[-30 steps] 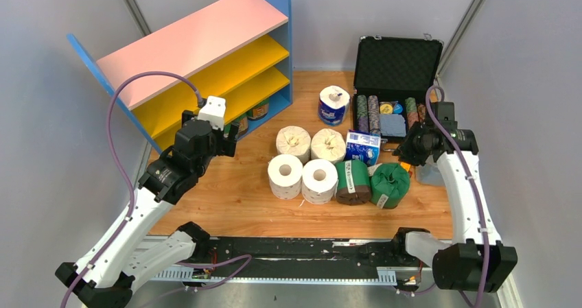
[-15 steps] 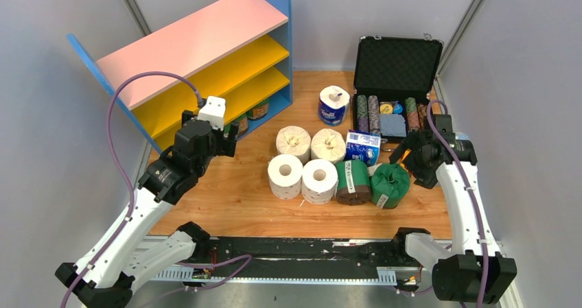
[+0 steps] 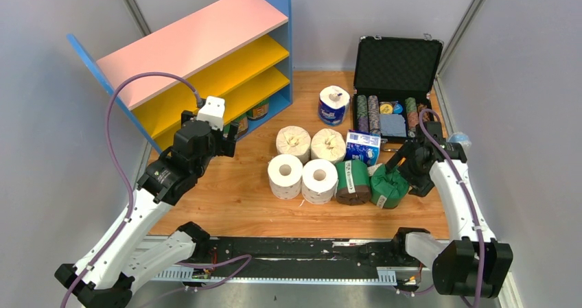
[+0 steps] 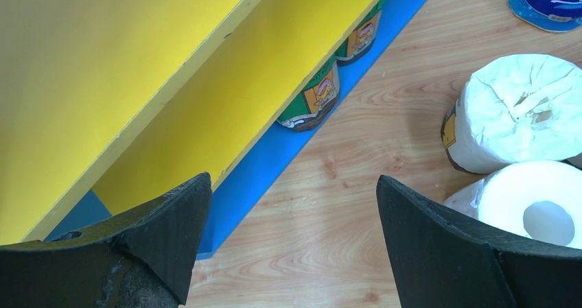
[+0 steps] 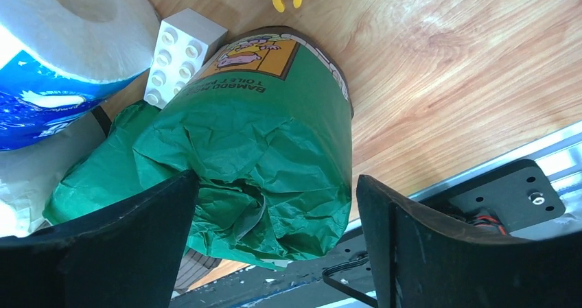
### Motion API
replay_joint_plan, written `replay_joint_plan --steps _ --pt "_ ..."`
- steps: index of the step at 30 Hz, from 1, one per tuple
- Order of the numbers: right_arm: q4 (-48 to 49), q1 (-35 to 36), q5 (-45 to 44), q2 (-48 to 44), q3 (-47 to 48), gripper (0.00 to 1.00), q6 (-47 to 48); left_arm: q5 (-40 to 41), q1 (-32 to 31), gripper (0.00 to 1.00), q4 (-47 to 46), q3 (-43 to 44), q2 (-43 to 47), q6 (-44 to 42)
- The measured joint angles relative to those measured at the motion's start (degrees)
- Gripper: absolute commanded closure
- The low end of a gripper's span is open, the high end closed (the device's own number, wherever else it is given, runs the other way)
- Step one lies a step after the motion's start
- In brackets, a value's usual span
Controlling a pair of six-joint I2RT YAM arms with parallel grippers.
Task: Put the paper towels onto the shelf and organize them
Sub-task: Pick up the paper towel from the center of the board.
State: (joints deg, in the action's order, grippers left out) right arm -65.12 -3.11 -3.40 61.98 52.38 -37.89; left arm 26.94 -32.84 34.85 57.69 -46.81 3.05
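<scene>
Wood-grain bench [image 3: 233, 198], grey walls. Shelf [image 3: 206, 54]: blue sides, pink top, yellow boards, far left; two rolls on its lowest tier. Remaining paper towels [image 3: 329, 164] clustered mid-bench: crinkled cream wraps, bare white hollow-cored cylinders, printed blue-white. Right tool [image 5: 274, 205] spread wide, straddling the green-wrapped roll [image 5: 261, 150], not yet gripping. Left tool [image 4: 288, 219] wide, empty, beside the shelf. Risk: soft wrapper could slip or crush; neighbouring toy brick [image 5: 182, 54] may be nudged.

Two white robot arms with purple cables [image 3: 113, 126] are sitting bolted to a black metal rail [image 3: 295, 247] at the edge of a wood-grain tabletop [image 3: 233, 198] enclosed by plain grey panel walls [image 3: 41, 116], showing a robotics lab test cell.
</scene>
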Motion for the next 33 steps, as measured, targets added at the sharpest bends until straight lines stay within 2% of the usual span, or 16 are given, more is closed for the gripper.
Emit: replay_joint_plan --steps 8,20,33 --pt "1.2 0.0 1.4 -0.1 -1.0 0.27 -3.0 -0.1 0.0 0.03 0.0 0.0 0.2 0.0" --pt "0.6 0.0 1.5 -0.7 -1.1 0.17 -4.1 -0.1 0.0 0.03 0.0 0.0 0.3 0.0" --pt "-2.4 0.0 -1.2 -6.5 -0.5 0.17 -5.7 -0.3 0.0 0.03 0.0 0.0 0.3 0.0"
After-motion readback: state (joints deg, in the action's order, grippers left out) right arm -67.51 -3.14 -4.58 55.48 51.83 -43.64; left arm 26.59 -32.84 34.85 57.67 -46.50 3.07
